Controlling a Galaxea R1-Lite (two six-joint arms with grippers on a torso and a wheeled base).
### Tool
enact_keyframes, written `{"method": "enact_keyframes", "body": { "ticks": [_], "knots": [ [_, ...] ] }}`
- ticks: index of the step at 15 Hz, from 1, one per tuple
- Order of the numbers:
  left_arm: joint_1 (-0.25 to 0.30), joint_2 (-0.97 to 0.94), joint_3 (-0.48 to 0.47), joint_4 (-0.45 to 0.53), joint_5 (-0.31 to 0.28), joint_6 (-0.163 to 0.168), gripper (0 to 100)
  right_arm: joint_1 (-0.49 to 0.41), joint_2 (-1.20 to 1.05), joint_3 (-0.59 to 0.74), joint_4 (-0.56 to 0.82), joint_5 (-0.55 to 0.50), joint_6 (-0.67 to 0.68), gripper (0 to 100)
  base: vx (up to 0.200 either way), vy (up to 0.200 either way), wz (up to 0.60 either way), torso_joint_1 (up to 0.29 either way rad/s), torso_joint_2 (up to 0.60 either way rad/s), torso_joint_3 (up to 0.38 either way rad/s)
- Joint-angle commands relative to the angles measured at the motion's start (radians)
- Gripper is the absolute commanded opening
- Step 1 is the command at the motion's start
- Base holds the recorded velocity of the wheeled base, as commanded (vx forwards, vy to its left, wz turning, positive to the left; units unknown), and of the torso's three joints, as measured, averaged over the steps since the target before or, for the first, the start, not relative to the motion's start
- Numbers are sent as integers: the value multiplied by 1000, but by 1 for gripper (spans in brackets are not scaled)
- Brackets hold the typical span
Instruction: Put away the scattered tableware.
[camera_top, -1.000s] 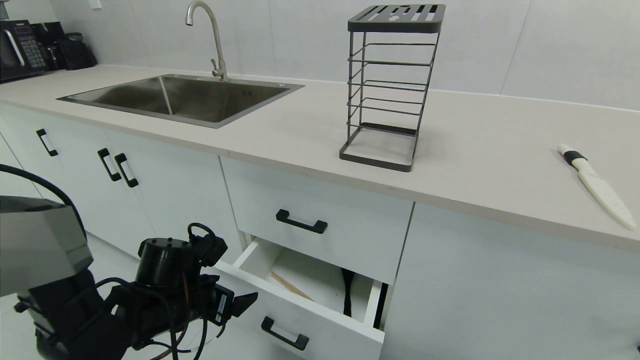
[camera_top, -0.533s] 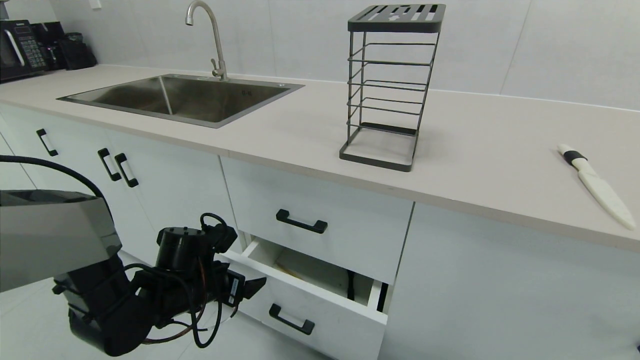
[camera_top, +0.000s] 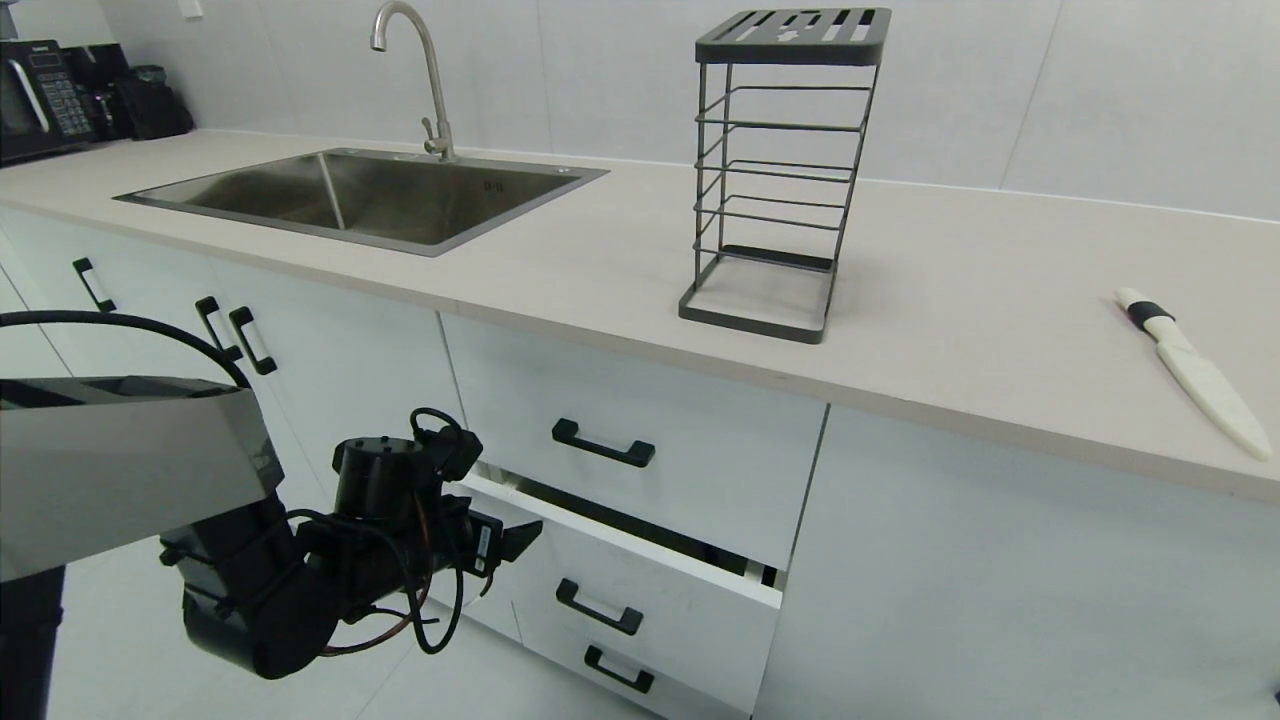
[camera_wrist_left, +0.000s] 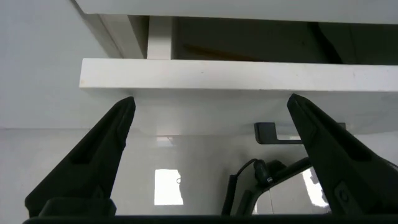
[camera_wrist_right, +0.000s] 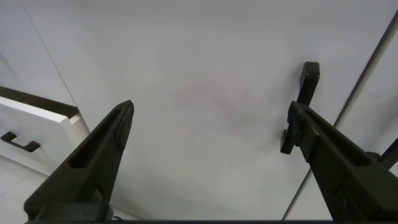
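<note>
Left tool: fingers spread wide, nothing held. It sits low in front of the cabinets, pointed at the left end of the second drawer front. In the left wrist view the tool has the top edge of the drawer front just ahead of its tips. Contact with the panel cannot be confirmed.

Right tool: fingers spread wide, nothing held, facing a plain white cabinet door with a black handle beside one finger.

Knife: white, lying flat on the surface near its front right corner, blade end toward the front edge. It lies well apart from the wire rack, which stands upright mid-surface.

Change over the last second: the drawer has gone from wide open to nearly shut, with only a narrow dark gap left along its top. The left arm has advanced with the panel, toward the cabinets. Knife and rack have not moved.
</note>
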Motion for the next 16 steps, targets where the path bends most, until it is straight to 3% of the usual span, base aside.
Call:
{"method": "enact_keyframes", "body": {
  "ticks": [1, 5, 11, 14, 16],
  "knots": [
    [1, 14, -9, -5, 2, 0, 100, 0, 1, 0, 0, 0, 0, 100, 0, 0, 0, 0, 0, 0],
    [-1, 19, -21, -10, 1, 0, 100, 0, 1, 0, 0, 0, 0, 100, 0, 0, 0, 0, 0, 0],
    [-7, 80, -114, -25, 1, -5, 100, 0, 1, 0, 0, 0, 0, 100, 0, 0, 0, 0, 0, 0],
    [-9, 71, -78, -33, 2, -3, 100, 0, 1, 0, 0, 0, 0, 100, 0, 0, 0, 0, 0, 0],
    [-9, 19, 21, -73, 2, -5, 100, 0, 1, 0, 0, 0, 0, 100, 0, 0, 0, 0, 0, 0]
  ]
}}
